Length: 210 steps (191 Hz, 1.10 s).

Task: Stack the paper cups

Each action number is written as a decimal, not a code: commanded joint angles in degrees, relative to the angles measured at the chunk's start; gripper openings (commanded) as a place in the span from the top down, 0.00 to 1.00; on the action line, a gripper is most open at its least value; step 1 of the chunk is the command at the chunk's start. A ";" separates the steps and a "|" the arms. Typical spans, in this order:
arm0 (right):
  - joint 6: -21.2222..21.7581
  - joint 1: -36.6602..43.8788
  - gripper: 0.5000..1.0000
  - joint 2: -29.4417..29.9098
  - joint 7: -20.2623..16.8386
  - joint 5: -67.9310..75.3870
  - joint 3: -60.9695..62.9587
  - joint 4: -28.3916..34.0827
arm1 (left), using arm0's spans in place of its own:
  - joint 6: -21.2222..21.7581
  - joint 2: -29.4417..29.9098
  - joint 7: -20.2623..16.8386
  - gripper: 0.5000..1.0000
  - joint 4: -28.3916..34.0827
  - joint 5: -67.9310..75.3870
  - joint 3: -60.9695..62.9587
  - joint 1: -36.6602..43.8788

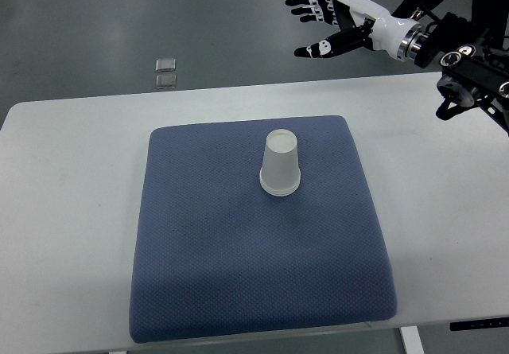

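White tabletop (71,211), blue quilted fabric mat (254,266), cups apparently stacked.

You see the upside-down white paper cup stack (280,165) standing on the mat's far half, right of centre. Your black-and-white right hand (322,21) hangs spread and empty, far right beyond the table; keep it well apart so nothing topples.

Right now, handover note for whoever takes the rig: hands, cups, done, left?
Right robot hand: open, fingers spread, holding nothing, raised beyond the table's far edge at upper right.
Left robot hand: not in view.
Cups: upside down on the blue mat, near its far middle. It looks like a stack, with more than one rim showing at the base, but the count is unclear.
Done: no loose cups in sight, so stacking appears finished.
Left: confirm the count; otherwise nothing visible to do.
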 commanded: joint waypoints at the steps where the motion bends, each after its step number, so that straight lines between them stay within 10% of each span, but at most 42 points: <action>1: -1.46 -1.93 0.18 1.04 0.01 8.51 0.03 -1.41 | 0.00 0.00 0.00 0.00 0.00 0.00 0.00 0.01; 102: -5.94 -9.49 0.18 5.61 -4.47 40.67 5.92 -3.08 | 0.00 0.00 0.00 0.00 0.00 0.00 -0.08 0.01; 210: -7.97 -12.39 0.18 8.34 -3.77 39.10 5.83 -3.61 | 0.00 0.00 0.00 0.00 0.00 0.00 0.00 0.01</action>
